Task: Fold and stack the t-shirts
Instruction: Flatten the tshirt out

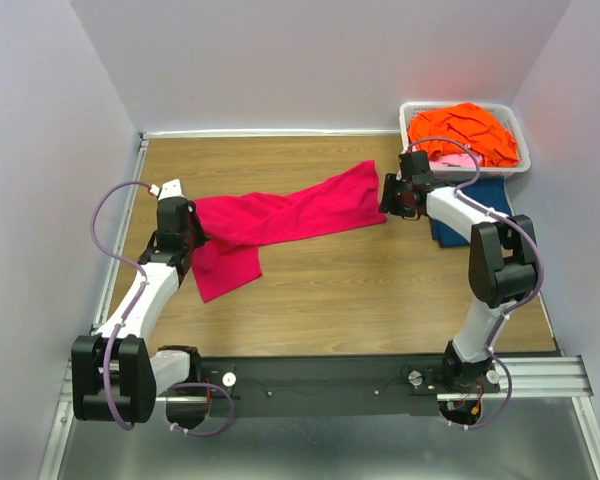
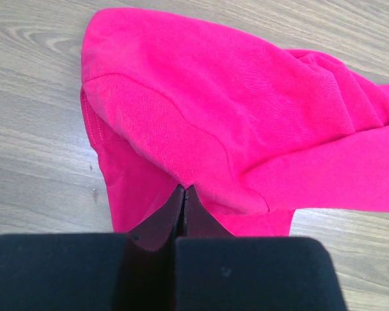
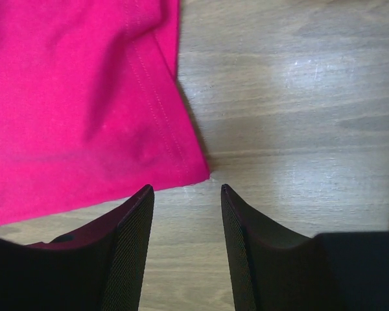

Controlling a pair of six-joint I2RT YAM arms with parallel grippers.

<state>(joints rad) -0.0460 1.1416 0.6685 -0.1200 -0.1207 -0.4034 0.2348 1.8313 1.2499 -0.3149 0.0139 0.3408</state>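
Seen from above, the magenta t-shirt (image 1: pixel 280 215) lies stretched in a long crumpled band across the wooden worktop (image 1: pixel 360 290), running from the left hand (image 1: pixel 185 228) at its left end up to the right hand (image 1: pixel 393 197) at its right end. One part of it hangs down toward the near edge beside the left arm. At the far right corner stands a white basket (image 1: pixel 412 108) heaped with an orange t-shirt (image 1: pixel 470 130), with a strip of pale pink cloth (image 1: pixel 458 160) showing at its front. A dark blue t-shirt (image 1: pixel 502 190) lies flat on the worktop just in front of the basket, partly hidden by the right arm.

In the left wrist view, the left hand (image 2: pixel 183 189) is pressed narrow, its tips pinching a fold of the magenta t-shirt (image 2: pixel 233 97), which billows away over the worktop (image 2: pixel 32 97).

In the right wrist view, the right hand (image 3: pixel 185 188) stands wide and holds nothing. The stitched hem corner of the magenta t-shirt (image 3: pixel 71 97) lies flat on the worktop (image 3: pixel 298 97) just ahead of the gap, and the shirt's edge reaches one of the fingers (image 3: pixel 133 227).
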